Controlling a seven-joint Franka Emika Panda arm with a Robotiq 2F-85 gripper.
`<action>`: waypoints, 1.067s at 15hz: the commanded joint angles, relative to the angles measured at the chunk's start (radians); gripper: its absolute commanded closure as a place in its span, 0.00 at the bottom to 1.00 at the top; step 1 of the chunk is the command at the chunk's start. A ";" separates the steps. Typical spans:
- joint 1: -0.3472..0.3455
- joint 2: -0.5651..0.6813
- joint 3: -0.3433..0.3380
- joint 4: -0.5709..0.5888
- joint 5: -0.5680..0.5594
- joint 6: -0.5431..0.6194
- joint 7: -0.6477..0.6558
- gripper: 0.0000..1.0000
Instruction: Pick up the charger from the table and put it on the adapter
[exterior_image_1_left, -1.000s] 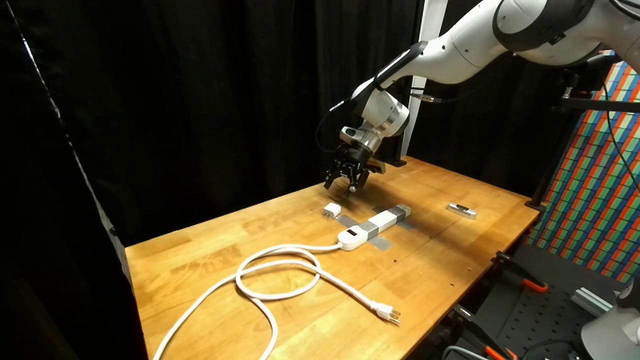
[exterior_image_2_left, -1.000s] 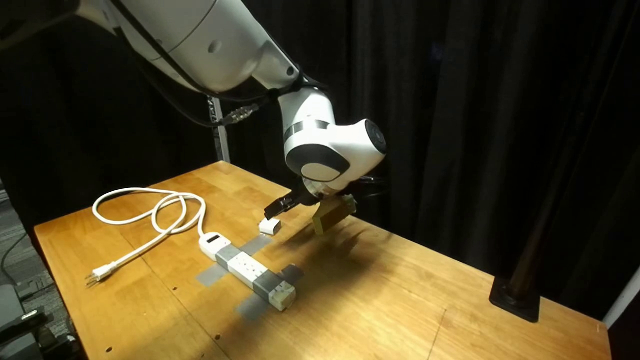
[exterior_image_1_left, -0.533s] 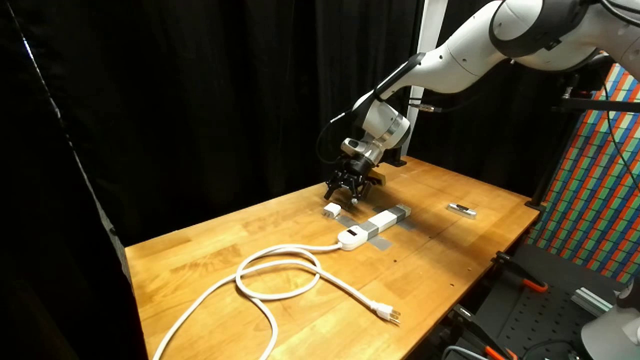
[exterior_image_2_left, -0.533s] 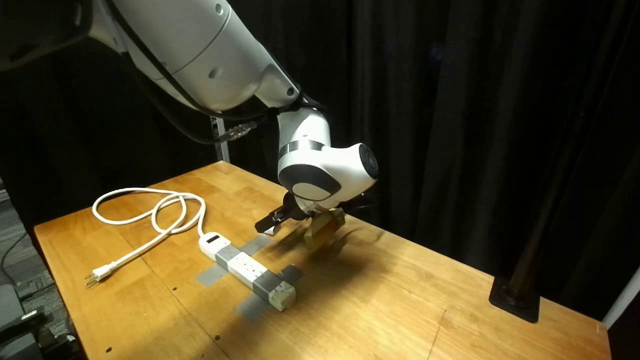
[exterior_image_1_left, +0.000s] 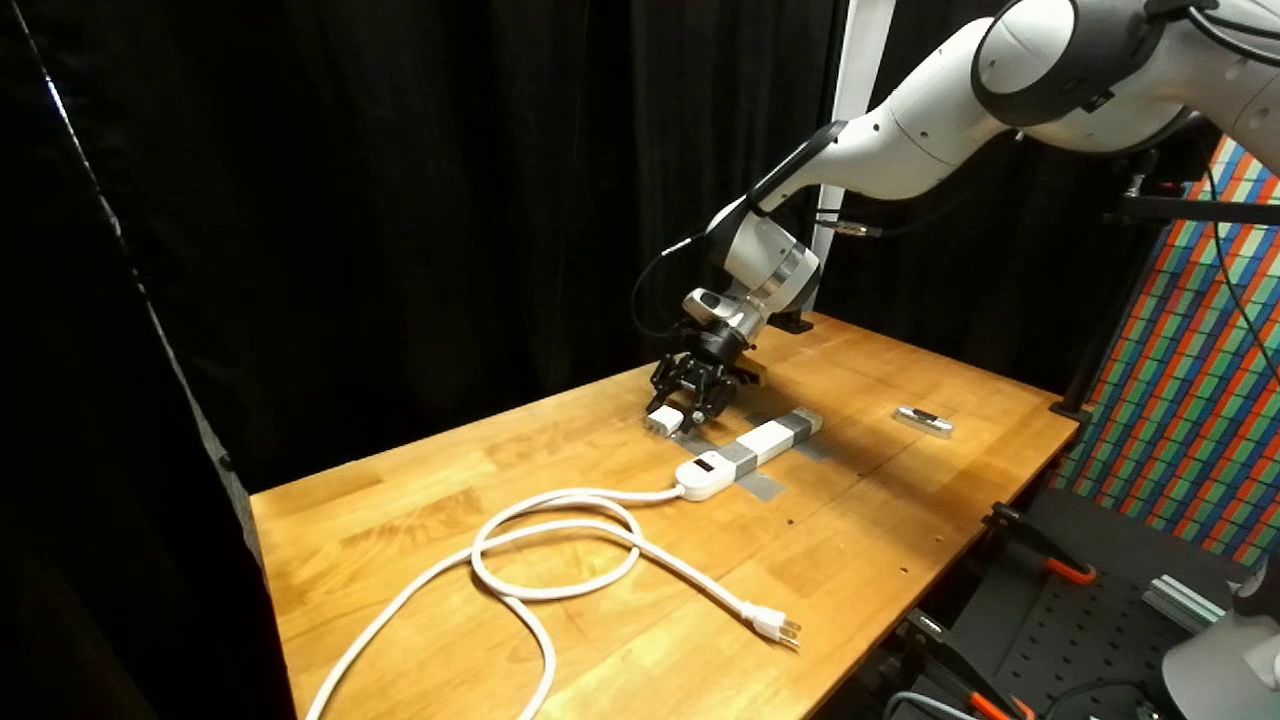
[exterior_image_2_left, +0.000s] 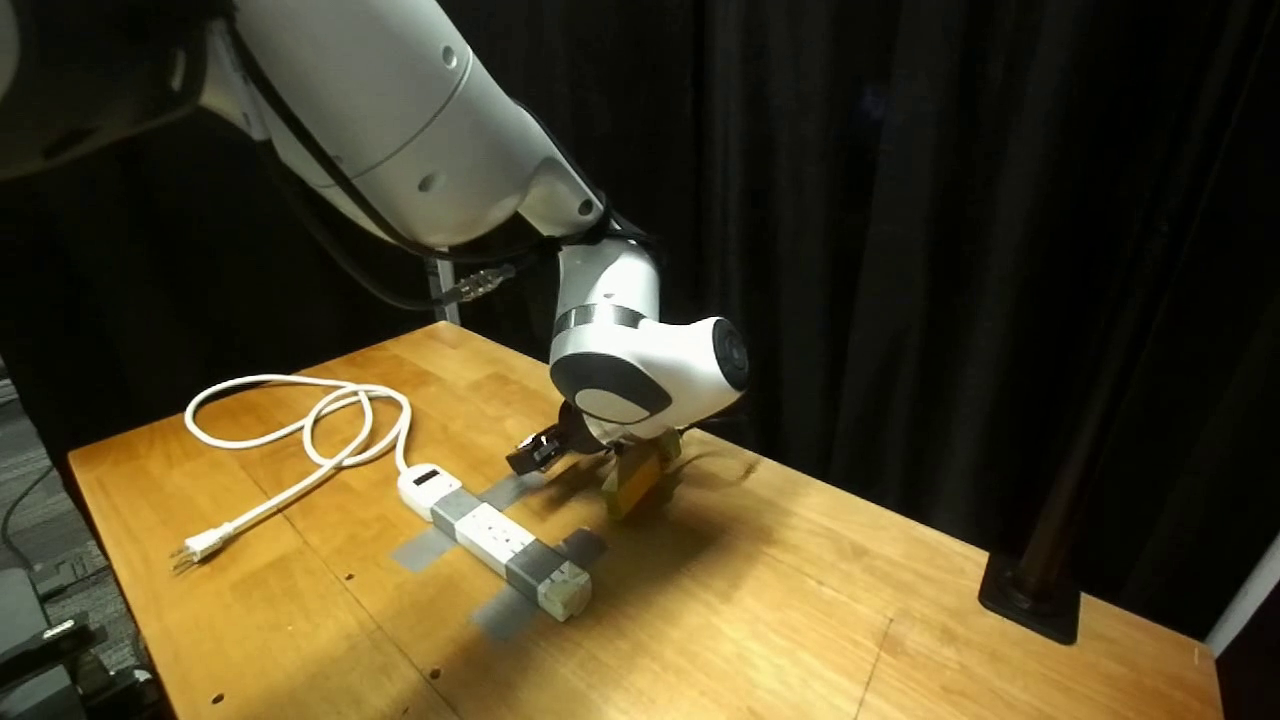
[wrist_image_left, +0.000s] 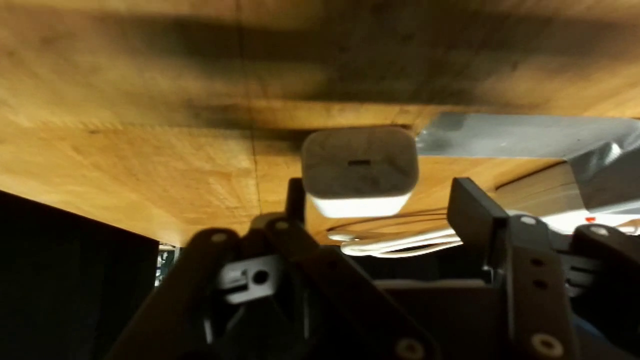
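Observation:
The charger, a small white block, rests on the table. In the wrist view the charger shows its end face with a narrow slot, between the fingers of my gripper. The left finger is close beside it; whether they touch I cannot tell. A clear gap separates the right finger from the charger, so the jaws are partly open. In an exterior view the gripper hides the charger. The adapter, a white strip with grey tape, lies beside it, also seen as the adapter.
The adapter's white cable loops over the table and ends in a plug. A small flat silver-and-dark object lies farther along the wooden table. Grey tape strips stick to the tabletop. A black curtain hangs behind the back edge.
The gripper has come down from above to around the charger, and its fingers have drawn nearer each other. The charger and adapter have stayed in place.

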 joint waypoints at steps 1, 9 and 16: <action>0.011 0.000 -0.012 -0.011 0.039 0.017 -0.076 0.58; 0.023 0.019 -0.034 0.010 0.046 0.045 -0.103 0.12; 0.027 0.032 -0.039 0.034 0.049 0.060 -0.088 0.25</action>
